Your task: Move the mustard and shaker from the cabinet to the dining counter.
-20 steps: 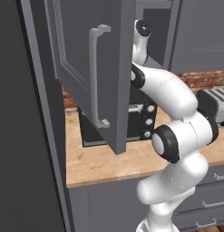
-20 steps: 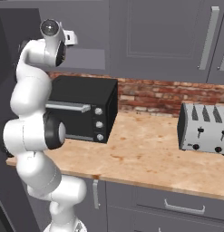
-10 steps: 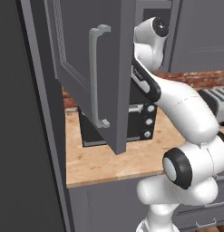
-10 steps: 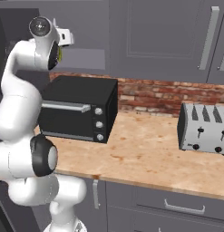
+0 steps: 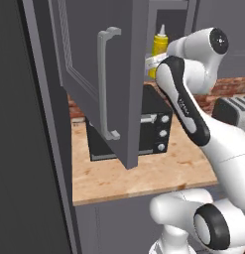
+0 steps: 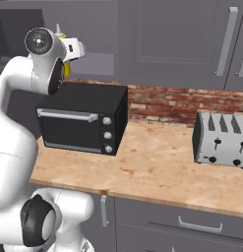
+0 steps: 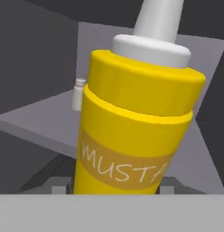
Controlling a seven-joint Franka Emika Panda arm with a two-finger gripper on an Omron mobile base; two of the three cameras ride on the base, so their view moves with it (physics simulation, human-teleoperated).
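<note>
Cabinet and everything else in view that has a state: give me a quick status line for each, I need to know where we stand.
cabinet: door swung open.
mustard: upright in the gripper, off the cabinet shelf, close in front of the hand camera.
shaker: upright on the shelf, behind the mustard, apart from it.
gripper: raised to the cabinet opening; jaws closed on the mustard.
toaster oven: door closed, on the worktop.
toaster: slots empty.

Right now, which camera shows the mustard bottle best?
The hand view: the mustard looms close, label and pale nozzle plain. The left base view shows its top half in front of the open cabinet; the right base view gives a yellow sliver behind the arm.
</note>
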